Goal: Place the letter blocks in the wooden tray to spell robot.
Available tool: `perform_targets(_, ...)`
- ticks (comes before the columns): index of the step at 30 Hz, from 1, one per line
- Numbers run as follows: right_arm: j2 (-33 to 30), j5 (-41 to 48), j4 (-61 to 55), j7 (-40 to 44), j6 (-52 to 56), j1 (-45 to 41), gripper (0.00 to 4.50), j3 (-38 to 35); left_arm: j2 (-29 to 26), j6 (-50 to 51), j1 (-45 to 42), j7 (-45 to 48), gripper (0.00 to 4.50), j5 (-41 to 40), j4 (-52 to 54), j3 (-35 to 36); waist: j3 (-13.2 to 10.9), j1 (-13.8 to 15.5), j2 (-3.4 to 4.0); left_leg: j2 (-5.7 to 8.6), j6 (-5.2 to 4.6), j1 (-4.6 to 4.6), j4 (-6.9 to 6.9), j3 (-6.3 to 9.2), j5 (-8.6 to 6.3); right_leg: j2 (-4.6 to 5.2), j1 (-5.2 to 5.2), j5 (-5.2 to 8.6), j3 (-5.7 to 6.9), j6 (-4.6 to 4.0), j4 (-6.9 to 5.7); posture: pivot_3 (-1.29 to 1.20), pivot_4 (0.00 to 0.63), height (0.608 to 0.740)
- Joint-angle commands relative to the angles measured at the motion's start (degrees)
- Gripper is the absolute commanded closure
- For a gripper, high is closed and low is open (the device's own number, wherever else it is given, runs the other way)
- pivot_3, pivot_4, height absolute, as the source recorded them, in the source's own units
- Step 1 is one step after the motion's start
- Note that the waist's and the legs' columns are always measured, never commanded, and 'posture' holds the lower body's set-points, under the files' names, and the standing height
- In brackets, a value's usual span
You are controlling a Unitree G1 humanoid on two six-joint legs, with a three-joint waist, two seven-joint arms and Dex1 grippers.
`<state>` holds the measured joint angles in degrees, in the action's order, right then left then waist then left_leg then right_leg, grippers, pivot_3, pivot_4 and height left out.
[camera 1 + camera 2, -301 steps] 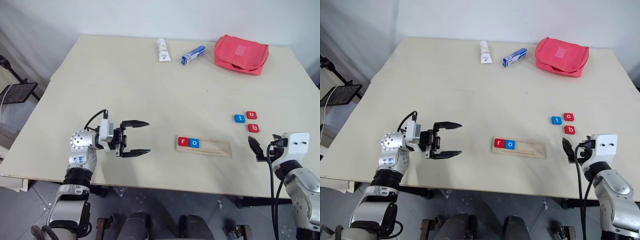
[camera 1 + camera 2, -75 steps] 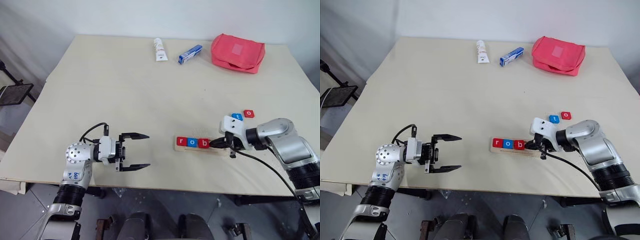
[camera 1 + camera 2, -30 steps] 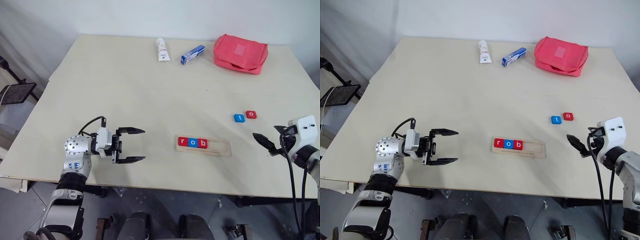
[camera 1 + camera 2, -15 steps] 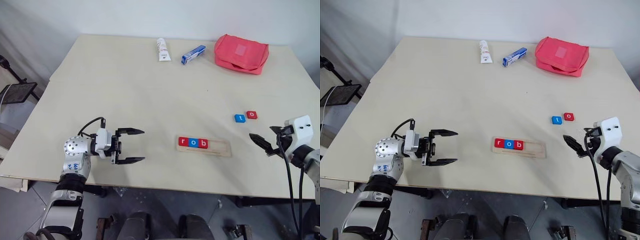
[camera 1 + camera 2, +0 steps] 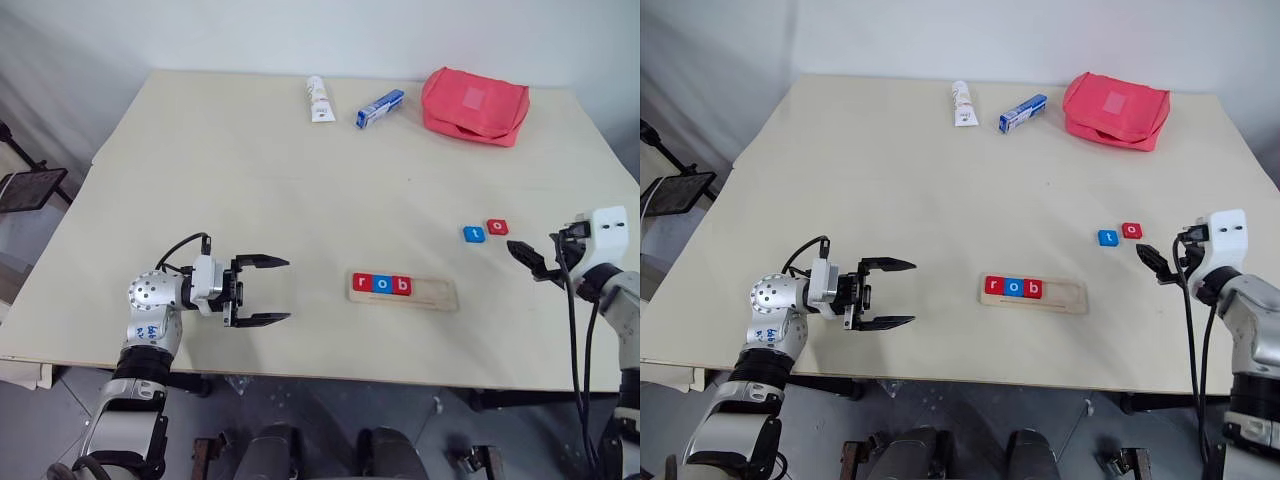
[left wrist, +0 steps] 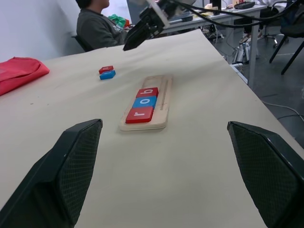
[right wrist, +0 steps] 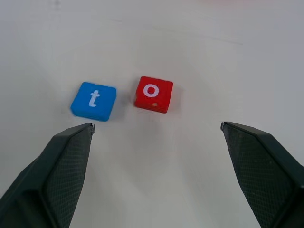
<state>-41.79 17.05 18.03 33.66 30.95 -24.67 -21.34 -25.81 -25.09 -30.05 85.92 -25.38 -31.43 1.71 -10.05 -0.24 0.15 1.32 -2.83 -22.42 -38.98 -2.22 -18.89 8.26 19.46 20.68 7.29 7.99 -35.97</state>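
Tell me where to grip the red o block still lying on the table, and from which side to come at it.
Grip the red o block across two opposite side edges, coming down from above. It lies flat on the table, so only its thin sides give purchase. The blue t block sits close beside it but apart, so probably set the fingers on the two edges that do not face the t. The right gripper stands open and nearest.

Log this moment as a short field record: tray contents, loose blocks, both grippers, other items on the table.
tray: wooden tray holds red r, blue o, red b at its left end; the rest unfilled
loose blocks: blue t and red o, side by side on the table, apart
right gripper: open, empty, beside the loose blocks
left gripper: open, empty, left of the tray
far edge: white tube, blue-and-white box, red pouch
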Motion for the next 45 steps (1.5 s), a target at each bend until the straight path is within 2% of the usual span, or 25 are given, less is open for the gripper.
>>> perform_targets(1,-0.5,-2.2,9.9,-0.2,-6.0,-8.0,0.04,2.0,-0.2,-0.2,0.2,1.0,0.0,-0.7,2.1,0.5,0.0,-0.1,0.0,0.0,0.0,0.0,-0.01,0.0,0.0,0.0,0.0,0.0,0.01,0.0,0.0,0.0,0.15,0.74)
perform_targets(5,0.8,-4.7,24.0,0.1,-12.2,-17.8,0.04,5.2,-0.7,0.3,2.3,0.0,0.0,-0.9,4.6,0.9,0.0,-0.7,0.0,0.0,-0.01,0.0,-0.01,-0.03,0.01,0.04,0.0,0.0,0.05,0.0,0.01,0.0,0.15,0.74)
perform_targets(14,2.0,-8.3,42.4,-2.9,-20.7,-27.5,0.04,7.4,-1.4,1.0,4.9,-1.9,0.0,-0.8,7.9,1.5,0.0,-1.0,0.0,0.05,-0.01,-0.1,0.03,0.13,0.0,0.11,0.01,0.0,0.23,0.0,-0.02,0.0,0.15,0.74)
perform_targets(20,2.4,-9.9,46.9,-3.7,-22.6,-28.8,0.04,8.2,-1.4,1.1,5.7,-2.7,0.0,-0.8,8.9,1.6,0.0,-1.4,0.01,0.03,-0.01,-0.09,0.06,0.13,0.0,0.1,0.01,0.0,0.24,0.0,-0.02,0.0,0.15,0.74)
perform_targets(36,3.3,-10.8,48.9,-2.8,-22.3,-28.9,0.04,9.7,-1.0,0.5,6.1,-3.3,0.0,-0.7,9.1,1.4,0.0,-1.4,0.01,0.02,-0.01,-0.09,0.03,0.12,0.0,0.09,0.0,0.0,0.21,0.0,-0.02,0.0,0.15,0.74)
perform_targets(39,3.6,-10.8,49.4,-4.3,-21.4,-28.8,0.58,9.4,-1.0,0.4,6.3,-3.4,0.0,-0.6,9.3,1.4,0.0,-1.4,0.01,0.02,-0.01,-0.08,0.03,0.12,0.0,0.09,0.0,0.0,0.21,0.0,-0.02,0.0,0.15,0.74)
perform_targets(45,4.0,-10.4,49.2,-4.9,-22.3,-27.8,2.56,8.9,-1.3,0.3,6.7,-3.1,0.0,-0.8,9.7,1.3,0.0,-1.2,0.01,0.03,-0.01,-0.08,0.0,0.15,0.0,0.1,-0.05,0.0,0.21,0.0,-0.02,0.0,0.15,0.74)
